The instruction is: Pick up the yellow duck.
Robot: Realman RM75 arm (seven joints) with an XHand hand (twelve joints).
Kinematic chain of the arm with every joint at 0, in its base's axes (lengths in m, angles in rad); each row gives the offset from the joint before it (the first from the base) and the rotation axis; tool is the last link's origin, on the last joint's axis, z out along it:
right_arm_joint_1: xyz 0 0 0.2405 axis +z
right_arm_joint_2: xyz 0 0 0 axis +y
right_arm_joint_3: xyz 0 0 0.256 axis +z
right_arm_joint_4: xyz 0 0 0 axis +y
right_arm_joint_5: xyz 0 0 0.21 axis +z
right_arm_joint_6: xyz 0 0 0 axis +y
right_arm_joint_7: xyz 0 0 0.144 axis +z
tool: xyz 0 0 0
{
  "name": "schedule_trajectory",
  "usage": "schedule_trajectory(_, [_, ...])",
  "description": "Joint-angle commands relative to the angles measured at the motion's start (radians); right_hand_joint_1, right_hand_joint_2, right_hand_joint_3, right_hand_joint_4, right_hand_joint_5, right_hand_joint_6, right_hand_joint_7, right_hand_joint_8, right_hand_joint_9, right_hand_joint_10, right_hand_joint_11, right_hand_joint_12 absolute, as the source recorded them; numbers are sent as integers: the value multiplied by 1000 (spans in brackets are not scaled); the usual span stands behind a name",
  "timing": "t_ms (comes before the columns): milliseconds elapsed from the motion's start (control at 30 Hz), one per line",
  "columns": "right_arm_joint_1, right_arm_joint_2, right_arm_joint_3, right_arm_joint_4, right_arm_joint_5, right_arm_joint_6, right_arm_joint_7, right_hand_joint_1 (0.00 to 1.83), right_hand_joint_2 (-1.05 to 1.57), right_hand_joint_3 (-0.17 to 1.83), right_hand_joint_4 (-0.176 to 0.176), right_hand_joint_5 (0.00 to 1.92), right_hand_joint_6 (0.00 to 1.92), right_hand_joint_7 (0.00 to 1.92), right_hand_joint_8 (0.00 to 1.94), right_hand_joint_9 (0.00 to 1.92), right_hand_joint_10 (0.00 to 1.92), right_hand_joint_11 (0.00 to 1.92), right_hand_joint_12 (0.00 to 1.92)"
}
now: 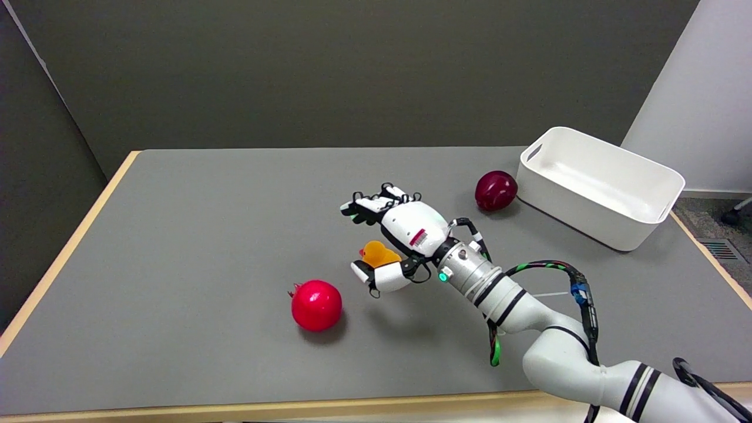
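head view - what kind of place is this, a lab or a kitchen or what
Probably a robotics lab or test room: a bare grey table with a wood edge, plain dark partition walls, and a white robot arm whose right hand works among toy fruit and a white bin.

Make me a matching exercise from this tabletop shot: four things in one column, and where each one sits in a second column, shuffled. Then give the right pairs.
Things
1. yellow duck
2. bright red pomegranate
3. dark red fruit
4. white bin

Places
A. at the table's far right corner, empty inside as far as can be seen
B. alone on the grey top, left of the right hand
C. right beside the bin's left end
D. between the thumb and the other fingers of the right hand

Pairs: 1-D, 2-B, 3-C, 4-A
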Motion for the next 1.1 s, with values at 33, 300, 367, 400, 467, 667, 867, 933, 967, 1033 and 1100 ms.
schedule_trajectory(33, [40,10,26,-127,82,-15,-13,757,638,931,-32,269,503,482,586,420,1081,49,1252])
schedule_trajectory(300, [57,11,16,-174,96,-15,-13,762,637,937,-26,262,491,475,573,419,1076,55,1255])
schedule_trajectory(367, [57,8,16,-184,101,-15,-13,763,638,938,-26,261,491,475,571,419,1074,56,1256])
schedule_trajectory(400, [57,8,15,-190,113,-15,-13,763,638,938,-26,261,490,475,571,419,1073,56,1256])
schedule_trajectory(467, [57,8,13,-197,125,-15,-13,763,638,938,-25,261,490,474,571,420,1073,56,1256])
schedule_trajectory(667, [53,7,-4,-210,129,-14,-13,764,638,939,-25,262,492,475,570,420,1072,57,1256])
schedule_trajectory(867, [43,7,-10,-201,129,-3,-13,765,638,938,-27,266,498,475,570,421,1069,56,1255])
schedule_trajectory(933, [42,7,-15,-192,129,0,-13,766,639,937,-30,273,509,476,571,421,1069,57,1255])
schedule_trajectory(967, [40,7,-19,-184,129,0,-13,767,639,937,-31,278,517,478,574,421,1069,57,1254])
schedule_trajectory(1033, [38,7,-25,-175,129,0,-16,767,640,935,-32,287,531,484,581,423,1069,58,1253])
schedule_trajectory(1100, [35,5,-32,-163,129,0,-20,768,642,932,-34,295,541,489,587,426,1073,59,1252])
